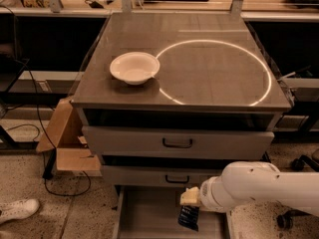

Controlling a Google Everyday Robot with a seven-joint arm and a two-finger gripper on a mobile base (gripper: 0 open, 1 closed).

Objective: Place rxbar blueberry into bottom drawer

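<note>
The rxbar blueberry [189, 217] is a small dark navy bar hanging upright below my gripper [190, 201], which is shut on its top end. My white arm [259, 187] reaches in from the right. The bar hangs just above the grey floor of the bottom drawer [149, 214], which is pulled out at the foot of the cabinet. The bar is over the right part of the drawer.
Two shut grey drawers with dark handles [177, 143] sit above the open one. A white bowl [134, 67] stands on the cabinet top. A cardboard box [67, 142] and cables lie on the floor at the left, and a white shoe [17, 209] at the bottom left.
</note>
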